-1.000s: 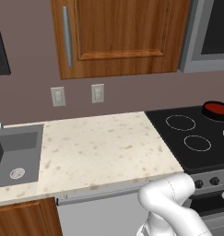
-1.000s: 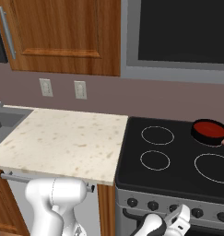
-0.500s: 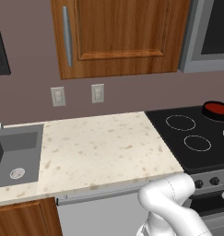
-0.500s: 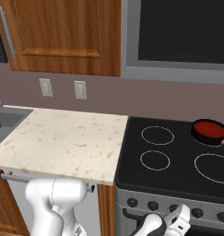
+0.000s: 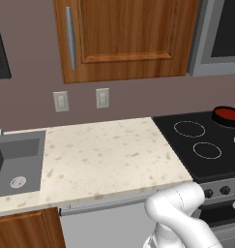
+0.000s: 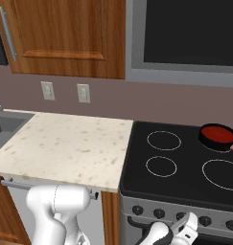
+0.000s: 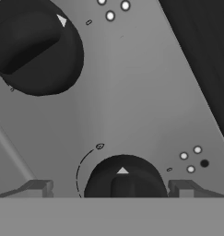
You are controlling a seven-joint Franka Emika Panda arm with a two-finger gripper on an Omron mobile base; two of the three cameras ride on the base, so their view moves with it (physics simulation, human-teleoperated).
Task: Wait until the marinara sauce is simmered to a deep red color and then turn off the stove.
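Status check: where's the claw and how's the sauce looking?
Claw open, straddling a stove knob without gripping it. Sauce red in its pan on the back burner. Nothing blocking the knob.

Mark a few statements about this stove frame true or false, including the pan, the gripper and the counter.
1. The pan of sauce sits on a back burner of the stove. True.
2. The gripper is shut on a knob. False: it is open, with a finger on each side of the knob, apart from it.
3. The sauce is green. False: it is red.
4. A sink is set into the counter at the end away from the stove. True.
5. Two wall outlets sit on the wall behind the counter. True.
6. The pan stands on the counter. False: it is on the cooktop.
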